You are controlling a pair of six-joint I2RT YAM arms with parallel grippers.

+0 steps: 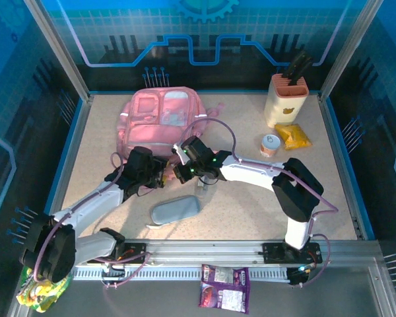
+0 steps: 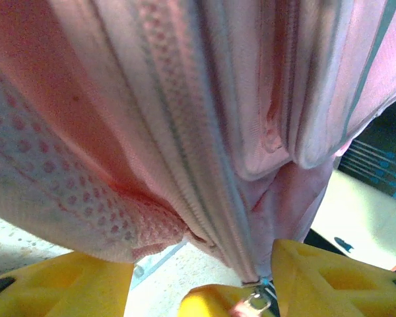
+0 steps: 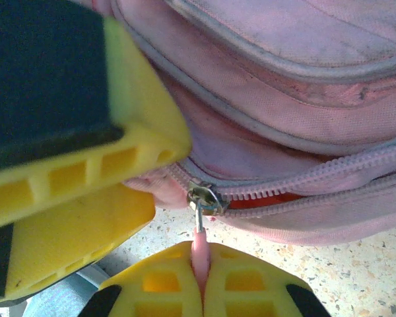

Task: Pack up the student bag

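As the overhead view has it, the student bag [image 1: 155, 115] lies far-left on the table [image 1: 251, 198], the left gripper [image 1: 162, 177] and right gripper [image 1: 177, 172] at its near edge. Left wrist: its fingers [image 2: 330, 277] straddle pink fabric. Right wrist: right fingers [image 3: 244, 284] clamp the zip pull [image 3: 199, 241]; left fingers [image 3: 72, 244] are closing around a fabric fold beside.
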